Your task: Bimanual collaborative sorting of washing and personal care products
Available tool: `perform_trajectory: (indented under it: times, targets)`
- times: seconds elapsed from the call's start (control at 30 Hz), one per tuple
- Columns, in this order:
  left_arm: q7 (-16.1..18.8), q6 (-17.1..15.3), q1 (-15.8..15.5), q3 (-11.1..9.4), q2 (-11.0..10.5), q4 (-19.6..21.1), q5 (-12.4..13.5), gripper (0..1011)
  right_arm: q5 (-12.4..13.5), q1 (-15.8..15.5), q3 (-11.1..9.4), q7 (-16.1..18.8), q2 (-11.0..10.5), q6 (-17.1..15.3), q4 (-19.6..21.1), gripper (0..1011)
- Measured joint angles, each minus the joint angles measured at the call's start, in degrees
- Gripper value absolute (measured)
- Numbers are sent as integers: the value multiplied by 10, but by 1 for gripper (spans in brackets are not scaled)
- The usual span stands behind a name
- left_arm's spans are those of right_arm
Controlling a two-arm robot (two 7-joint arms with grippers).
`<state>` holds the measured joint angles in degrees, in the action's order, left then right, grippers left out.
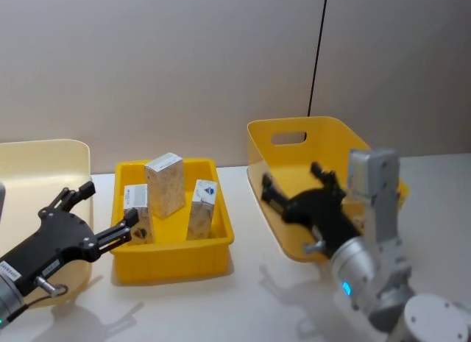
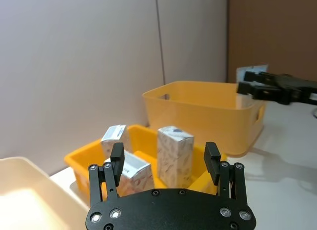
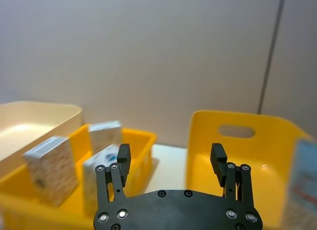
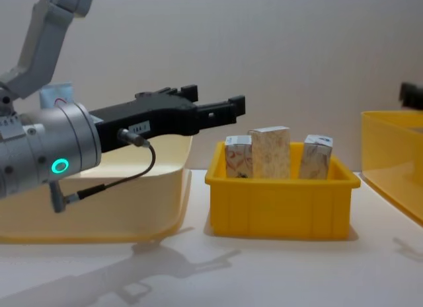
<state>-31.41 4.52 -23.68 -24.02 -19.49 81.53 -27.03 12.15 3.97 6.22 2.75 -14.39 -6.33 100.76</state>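
Head view: the left end effector (image 1: pixel 110 206) hung wide open and empty just beside the low yellow bin (image 1: pixel 173 257), in which three cartons (image 1: pixel 165 184) stood upright. The right end effector (image 1: pixel 291 176), likewise spread and empty, hovered over the tall yellow bin (image 1: pixel 335 143).

Left wrist view: its parted fingers (image 2: pixel 117 156) pointed at the cartons.

Right wrist view: open fingers (image 3: pixel 217 157) faced both bins.

Chest view: the left arm reached over the cream tub (image 4: pixel 99 208), with a pale-blue tube (image 4: pixel 56 94) behind it.

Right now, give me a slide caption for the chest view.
Left gripper, fingers open, reaches toward three upright marbled cartons in the small yellow bin; right gripper at right edge.
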Motion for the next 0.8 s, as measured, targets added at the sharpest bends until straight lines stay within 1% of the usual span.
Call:
perform_trajectory:
  times: [0.07, 0.1, 0.13, 0.17, 0.2, 0.27, 0.33, 0.37, 0.47, 0.8]
  targets:
    - [16, -3, 6, -1, -1, 6, 8, 1003, 7, -8, 11, 2, -8, 7, 1, 1001]
    - [23, -4, 7, -1, -2, 8, 11, 1003, 13, -15, 21, 3, -15, 14, 1, 1001]
    - [34, -6, 11, -2, -3, 13, 17, 1004, 17, -19, 26, 4, -19, 17, 2, 1001]
    - [40, -7, 13, -3, -3, 15, 20, 1004, 20, -23, 31, 5, -23, 20, 2, 1001]
    - [44, -8, 15, -3, -3, 17, 22, 1003, 26, -29, 41, 7, -30, 26, 3, 1001]
    - [62, -11, 20, -4, -5, 23, 31, 1003, 33, -37, 52, 9, -38, 33, 4, 1001]
    - [74, -13, 24, -5, -6, 28, 37, 1003, 37, -41, 57, 10, -42, 37, 4, 1001]
    - [85, -15, 28, -5, -7, 32, 43, 1003, 39, -44, 61, 10, -45, 40, 5, 1001]
    - [109, -19, 36, -7, -9, 41, 55, 1003, 43, -47, 66, 11, -48, 43, 5, 1001]
    - [183, -32, 60, -12, -14, 69, 92, 1003, 43, -48, 67, 11, -50, 44, 5, 1001]
